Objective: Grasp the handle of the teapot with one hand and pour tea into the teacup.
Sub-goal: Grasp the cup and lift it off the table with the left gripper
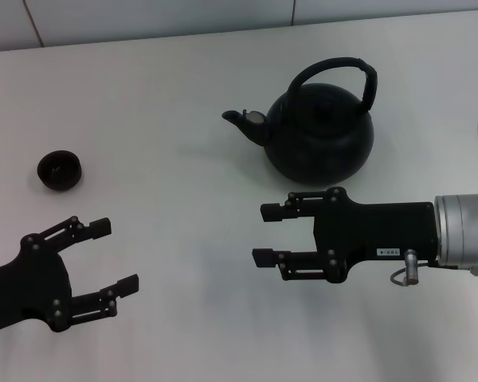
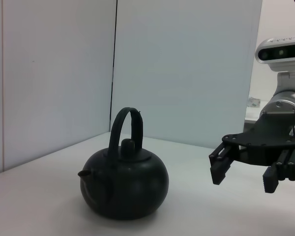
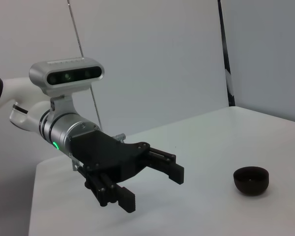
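Both claws hover over the white surface (image 1: 183, 72), and both are empty. Left claw (image 1: 115, 256) is toward the near left with its 2 fingers spread wide, pointing toward the middle. Right claw (image 1: 264, 235) reaches in from the right edge, fingers also wide apart, just in front of the teapot (image 1: 319, 131) but not touching it.

That teapot stands upright toward the far side, right of the middle, with its short spout turned to the left edge. Its handle (image 1: 334, 68) rises as an arch over the lid and is free. In my judgement the right claw is the better one for the grasp, because it is much nearer and its wide opening can pass around the hoop from above.

Teacup (image 1: 60, 169) rests near the left edge, well apart from the teapot, so after the lift the pot must travel across before tilting. No step of the pouring is done yet.
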Action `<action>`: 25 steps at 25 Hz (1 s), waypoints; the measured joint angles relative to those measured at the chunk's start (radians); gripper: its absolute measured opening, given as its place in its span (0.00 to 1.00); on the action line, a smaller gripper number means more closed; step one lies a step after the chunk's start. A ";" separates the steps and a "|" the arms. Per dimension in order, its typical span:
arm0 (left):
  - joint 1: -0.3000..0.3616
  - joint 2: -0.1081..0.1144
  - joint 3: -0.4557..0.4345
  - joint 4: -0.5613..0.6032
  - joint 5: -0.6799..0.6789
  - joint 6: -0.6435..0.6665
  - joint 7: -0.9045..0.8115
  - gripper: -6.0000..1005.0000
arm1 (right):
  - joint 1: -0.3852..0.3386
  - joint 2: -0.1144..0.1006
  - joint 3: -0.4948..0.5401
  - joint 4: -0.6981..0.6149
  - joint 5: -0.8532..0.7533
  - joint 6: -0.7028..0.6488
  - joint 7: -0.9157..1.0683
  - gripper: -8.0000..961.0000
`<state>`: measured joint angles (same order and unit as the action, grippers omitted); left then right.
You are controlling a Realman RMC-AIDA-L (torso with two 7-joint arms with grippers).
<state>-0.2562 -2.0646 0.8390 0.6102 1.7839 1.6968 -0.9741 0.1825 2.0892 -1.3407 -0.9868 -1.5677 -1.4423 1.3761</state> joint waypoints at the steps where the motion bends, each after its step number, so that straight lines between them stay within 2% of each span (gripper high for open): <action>1: 0.000 0.000 0.000 0.000 0.000 0.000 0.000 0.87 | 0.000 0.000 0.000 0.000 0.000 0.000 0.000 0.67; 18: -0.009 -0.001 -0.003 0.002 0.000 -0.008 0.000 0.87 | 0.002 0.000 -0.008 -0.001 0.001 0.000 0.006 0.67; 23: -0.012 -0.003 -0.038 0.001 -0.017 -0.027 -0.002 0.87 | 0.003 0.000 -0.009 0.000 0.015 0.000 0.005 0.67; 25: -0.024 -0.004 -0.095 -0.034 -0.073 -0.075 0.000 0.87 | 0.003 0.000 -0.009 0.001 0.025 0.000 0.002 0.67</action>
<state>-0.2800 -2.0690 0.7439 0.5763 1.7107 1.6215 -0.9739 0.1854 2.0894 -1.3502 -0.9854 -1.5430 -1.4418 1.3782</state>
